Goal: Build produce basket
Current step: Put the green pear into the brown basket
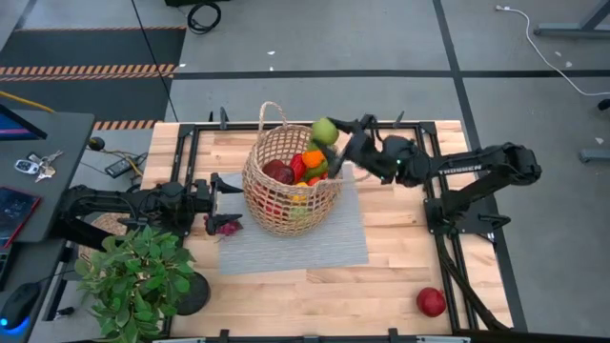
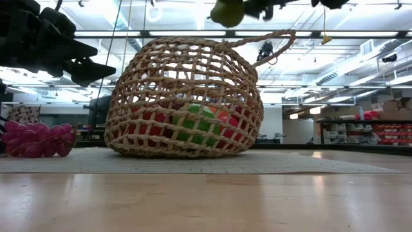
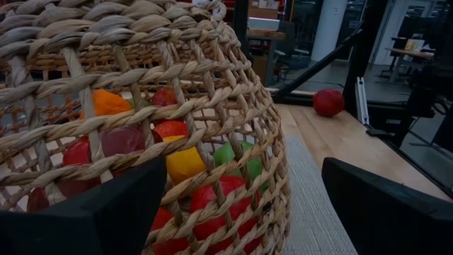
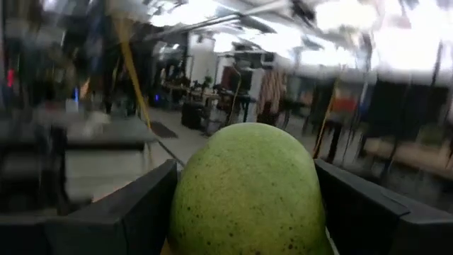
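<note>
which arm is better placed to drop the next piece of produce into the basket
Right. The right tool already grips the green pear above the basket rim. The left tool is open and empty, beside the upper basket wall near the grapes.

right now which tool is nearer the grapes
Left. The left tool hangs open right beside the grapes; the right tool, gripping a pear, is across the basket.

A robotics lab or workshop in an open industrial hall: bare concrete floor with hazard-striped tape, ceiling strip lights, stocked shelving, and distant workbenches beyond the wooden table.
</note>
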You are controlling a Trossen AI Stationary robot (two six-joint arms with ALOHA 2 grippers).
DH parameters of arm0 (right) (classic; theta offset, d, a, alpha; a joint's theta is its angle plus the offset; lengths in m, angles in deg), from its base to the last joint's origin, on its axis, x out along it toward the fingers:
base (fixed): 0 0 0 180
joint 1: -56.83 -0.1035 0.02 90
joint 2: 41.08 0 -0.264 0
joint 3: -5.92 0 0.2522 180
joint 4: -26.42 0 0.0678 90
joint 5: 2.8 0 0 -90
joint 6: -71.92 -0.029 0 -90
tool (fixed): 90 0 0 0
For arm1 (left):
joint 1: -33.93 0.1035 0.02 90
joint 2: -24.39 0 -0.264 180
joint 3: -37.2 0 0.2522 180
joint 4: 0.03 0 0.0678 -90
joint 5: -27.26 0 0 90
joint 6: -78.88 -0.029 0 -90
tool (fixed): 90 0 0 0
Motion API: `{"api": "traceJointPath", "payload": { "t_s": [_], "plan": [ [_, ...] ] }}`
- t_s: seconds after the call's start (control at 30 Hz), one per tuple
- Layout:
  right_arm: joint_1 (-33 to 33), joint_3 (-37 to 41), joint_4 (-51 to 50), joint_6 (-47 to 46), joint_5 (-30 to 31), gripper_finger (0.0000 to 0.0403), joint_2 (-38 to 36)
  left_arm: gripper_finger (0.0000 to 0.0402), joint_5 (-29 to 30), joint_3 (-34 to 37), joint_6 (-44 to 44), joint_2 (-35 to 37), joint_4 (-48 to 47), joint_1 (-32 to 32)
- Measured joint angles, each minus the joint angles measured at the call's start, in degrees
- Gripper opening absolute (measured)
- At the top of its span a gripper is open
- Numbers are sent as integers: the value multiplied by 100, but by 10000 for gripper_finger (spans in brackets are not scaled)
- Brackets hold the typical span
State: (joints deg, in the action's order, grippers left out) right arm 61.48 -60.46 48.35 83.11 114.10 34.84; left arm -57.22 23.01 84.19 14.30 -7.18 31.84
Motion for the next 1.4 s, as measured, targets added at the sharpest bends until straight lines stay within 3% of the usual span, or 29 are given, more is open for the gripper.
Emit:
{"api": "traceJointPath", "payload": {
  "t_s": [0.2, 0.33, 0.47, 0.57, 0.9, 1.23, 1.4],
  "plan": [
    [461, 0, 119, -2160, -519, 314, -2, 386, -2, 0, 1, -2, 0, 0],
    [666, 0, 327, -3055, -1264, 314, -4, 386, -1, 0, 0, -2, -1, -1],
    [752, 0, 787, -3681, -1603, 314, -4, 386, 0, 0, 0, -1, -2, -1],
    [752, 0, 1118, -3661, -1803, 314, -4, 386, -1, 0, -2, -1, -2, 0],
    [548, 0, 1877, -2812, -4089, 314, -4, 386, -2, 0, 2, 0, -1, -1],
    [520, 0, 1823, -2650, -4410, 314, -4, 386, 0, 0, -1, -2, -2, -1],
    [483, 0, 1823, -2458, -5721, 314, -4, 386, -1, 0, -2, -2, -2, 0]
  ]
}}
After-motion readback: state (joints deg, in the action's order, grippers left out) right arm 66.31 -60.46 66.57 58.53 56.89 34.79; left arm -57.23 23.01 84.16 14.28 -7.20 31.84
